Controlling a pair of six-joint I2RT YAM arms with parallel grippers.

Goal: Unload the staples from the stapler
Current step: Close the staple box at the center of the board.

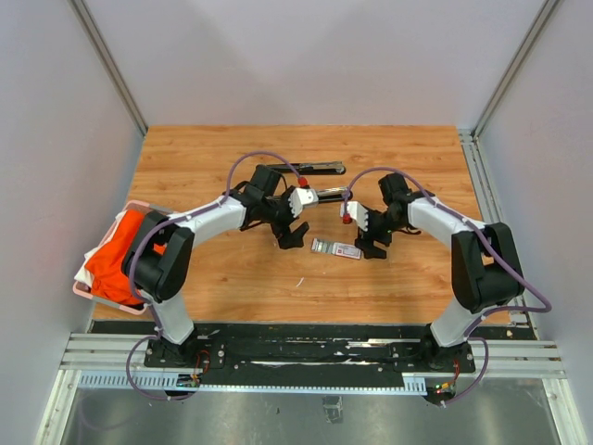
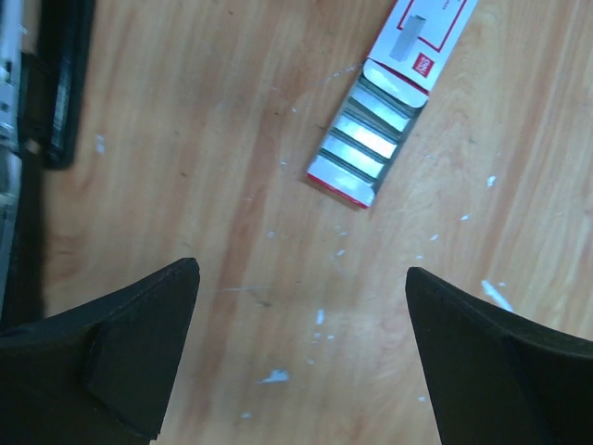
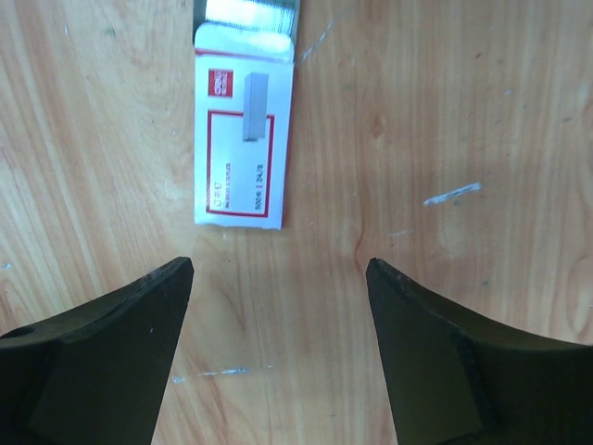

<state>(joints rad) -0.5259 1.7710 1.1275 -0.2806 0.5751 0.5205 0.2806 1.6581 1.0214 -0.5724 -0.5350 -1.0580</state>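
The stapler [image 1: 320, 169] lies opened out on the wooden table, its black arm behind and its silver rail [image 1: 326, 194] in front. Its black edge shows at the far left of the left wrist view [image 2: 56, 83]. Whether staples sit in the rail cannot be told. A small white box with red print [image 1: 335, 248] lies between my grippers. Silvery staple strips [image 2: 369, 141] fill its open end, also seen in the right wrist view [image 3: 250, 11]. My left gripper [image 1: 295, 234] [image 2: 301, 278] is open and empty, left of the box. My right gripper [image 1: 372, 247] [image 3: 278, 269] is open and empty, right of the box [image 3: 243, 139].
A pink basket [image 1: 134, 203] holding an orange and white cloth [image 1: 116, 255] stands at the table's left edge beside the left arm. Grey walls close in the table at the back and on both sides. Small pale flecks [image 2: 273, 376] lie scattered on the wood.
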